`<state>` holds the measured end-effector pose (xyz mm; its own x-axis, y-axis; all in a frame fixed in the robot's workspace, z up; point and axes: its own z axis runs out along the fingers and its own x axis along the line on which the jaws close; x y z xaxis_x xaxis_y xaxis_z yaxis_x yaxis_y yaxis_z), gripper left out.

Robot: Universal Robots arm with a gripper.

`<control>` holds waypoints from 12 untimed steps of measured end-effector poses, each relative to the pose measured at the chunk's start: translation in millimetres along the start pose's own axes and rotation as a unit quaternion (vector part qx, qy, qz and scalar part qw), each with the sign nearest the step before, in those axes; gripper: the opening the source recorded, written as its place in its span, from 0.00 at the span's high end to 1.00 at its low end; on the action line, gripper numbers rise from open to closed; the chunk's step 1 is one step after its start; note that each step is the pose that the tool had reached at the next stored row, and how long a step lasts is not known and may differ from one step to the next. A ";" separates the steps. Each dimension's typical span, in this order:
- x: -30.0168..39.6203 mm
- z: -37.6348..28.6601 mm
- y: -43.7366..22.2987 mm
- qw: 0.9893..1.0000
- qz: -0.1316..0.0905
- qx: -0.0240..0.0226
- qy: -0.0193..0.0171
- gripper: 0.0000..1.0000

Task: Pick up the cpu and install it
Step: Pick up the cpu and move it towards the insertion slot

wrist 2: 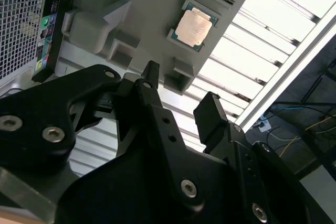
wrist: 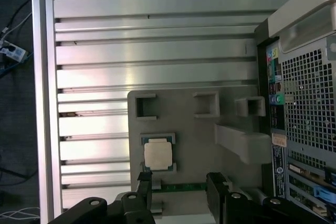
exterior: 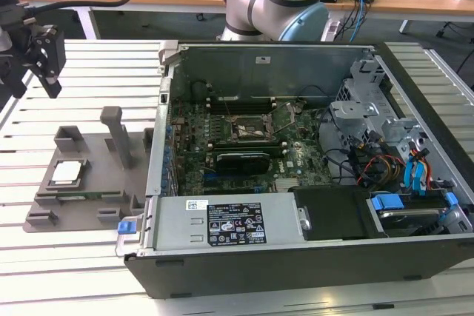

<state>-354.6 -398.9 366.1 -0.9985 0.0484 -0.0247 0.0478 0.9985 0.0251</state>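
Note:
The cpu (exterior: 67, 173) is a small silver-topped square lying flat in a recess of the grey fixture plate (exterior: 89, 209), at the exterior view's left of the open computer case. Both wrist views show the cpu (wrist 2: 193, 26) (wrist: 158, 155) bare and untouched. My black gripper (exterior: 44, 61) hangs well above the slatted table, up and to the exterior view's left of the fixture. Its fingers (wrist 2: 152, 85) stand apart with nothing between them, so the gripper (wrist 2: 181, 85) (wrist: 180, 179) is open. The motherboard socket (exterior: 248, 129) sits inside the case with its frame lifted.
The open computer case (exterior: 296, 271) fills the middle and right of the slatted metal table (exterior: 67, 271). An upright grey post (exterior: 115, 135) and block pockets (exterior: 74, 138) rise from the fixture. The arm's base (exterior: 278, 1) stands behind the case, and a cluttered desk lies beyond.

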 end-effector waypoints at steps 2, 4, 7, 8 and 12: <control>0.0 1.2 0.0 1.000 0.000 0.000 0.000 0.45; 0.0 2.1 -0.1 1.000 0.000 0.000 0.000 0.45; 0.1 4.1 -0.1 1.000 0.000 0.000 0.000 0.45; 0.1 4.5 -0.1 1.000 0.000 0.000 0.000 0.45; 0.2 6.7 -0.2 1.000 0.000 0.000 0.000 0.45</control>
<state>-354.6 -398.9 359.4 -0.9985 0.0484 -0.0247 0.0477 0.9985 0.0251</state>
